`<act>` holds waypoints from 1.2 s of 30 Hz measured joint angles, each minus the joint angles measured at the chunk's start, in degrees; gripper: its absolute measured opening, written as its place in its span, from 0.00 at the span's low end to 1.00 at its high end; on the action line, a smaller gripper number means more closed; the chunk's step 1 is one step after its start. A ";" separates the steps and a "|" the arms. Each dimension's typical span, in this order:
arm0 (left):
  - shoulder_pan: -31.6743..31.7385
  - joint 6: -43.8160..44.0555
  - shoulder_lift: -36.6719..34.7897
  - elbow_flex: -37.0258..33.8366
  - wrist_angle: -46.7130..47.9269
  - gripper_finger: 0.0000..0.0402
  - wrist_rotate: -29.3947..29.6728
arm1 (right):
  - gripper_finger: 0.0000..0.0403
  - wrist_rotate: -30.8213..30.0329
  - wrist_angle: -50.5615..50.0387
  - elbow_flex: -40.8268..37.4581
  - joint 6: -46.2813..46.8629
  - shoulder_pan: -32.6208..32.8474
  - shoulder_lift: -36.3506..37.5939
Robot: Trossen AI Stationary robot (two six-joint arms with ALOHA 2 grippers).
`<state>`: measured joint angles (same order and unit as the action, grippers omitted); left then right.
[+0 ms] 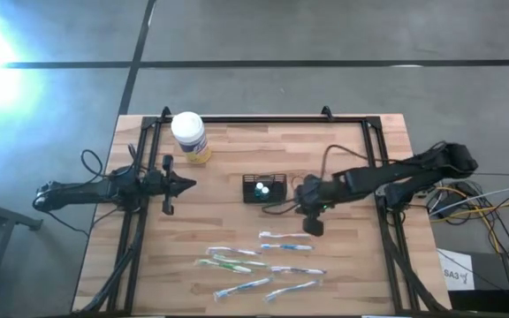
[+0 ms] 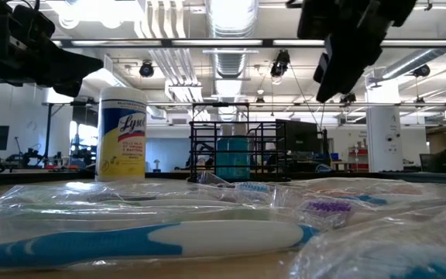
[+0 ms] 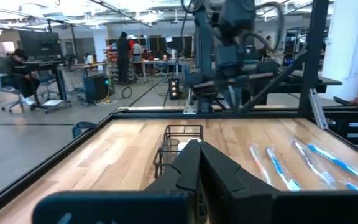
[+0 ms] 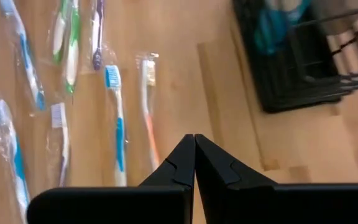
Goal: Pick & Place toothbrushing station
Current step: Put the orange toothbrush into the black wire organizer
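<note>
Closed right gripper fingers above wrapped toothbrushes (several, side by side), beside black caddy.

Four cameras: one overhead, one at table level, one on each wrist.

High view: straight down, far off, taking in the whole table and both arms. Low view: at the tabletop, level, close behind wrapped toothbrushes, facing the room. Left wrist: looks across the table to the wire caddy. Right wrist: looks steeply down, near the wood. All four share the caddy and toothbrushes.
</note>
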<state>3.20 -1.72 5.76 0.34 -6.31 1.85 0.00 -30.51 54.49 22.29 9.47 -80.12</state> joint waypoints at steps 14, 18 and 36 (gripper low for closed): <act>0.00 0.32 0.00 0.00 0.47 0.03 0.00 | 0.17 0.14 -17.75 19.17 7.00 5.34 -20.75; 0.00 0.49 0.00 0.01 0.85 0.02 0.00 | 0.28 -0.30 -17.63 21.59 6.86 6.52 -23.42; 0.00 4.33 0.02 0.11 2.45 0.03 -0.04 | 0.45 -1.74 -11.95 21.25 0.37 6.54 -29.27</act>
<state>3.20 2.60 5.78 0.45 -3.86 1.80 -1.74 -42.45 75.75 22.65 16.01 -109.39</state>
